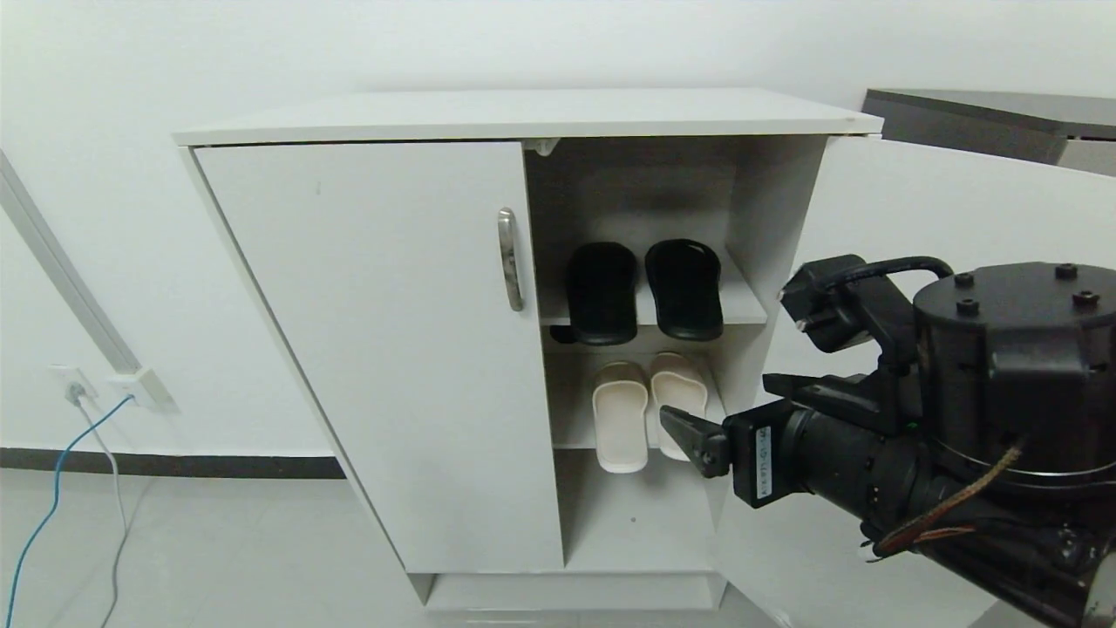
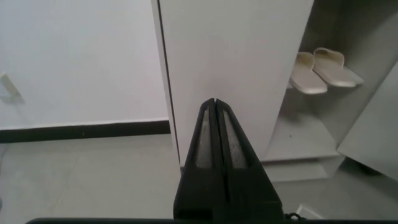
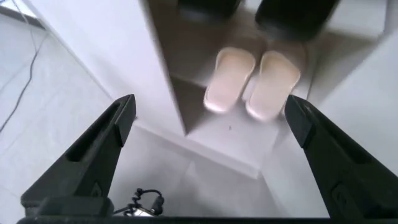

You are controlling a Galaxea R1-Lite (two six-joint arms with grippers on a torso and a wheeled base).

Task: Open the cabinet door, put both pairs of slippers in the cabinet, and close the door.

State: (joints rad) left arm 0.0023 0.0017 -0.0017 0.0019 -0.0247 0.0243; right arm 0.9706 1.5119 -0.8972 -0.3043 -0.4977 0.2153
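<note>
The white cabinet (image 1: 523, 113) has its left door (image 1: 375, 349) closed and its right door (image 1: 942, 227) swung open. A black pair of slippers (image 1: 643, 292) lies on the upper shelf. A cream pair of slippers (image 1: 647, 414) lies on the shelf below, heels hanging over the edge. My right gripper (image 1: 717, 403) is open in front of the open compartment, level with the cream pair (image 3: 252, 84) and a short way off; nothing is between its fingers (image 3: 102, 146). My left gripper (image 2: 214, 104) is shut and empty, low before the closed door (image 2: 236, 56).
A metal handle (image 1: 510, 259) sits on the closed door's inner edge. Wall sockets (image 1: 131, 388) with a blue cable (image 1: 52, 488) are at the left. A grey piece of furniture (image 1: 1003, 113) stands behind the open door. Bare floor lies in front.
</note>
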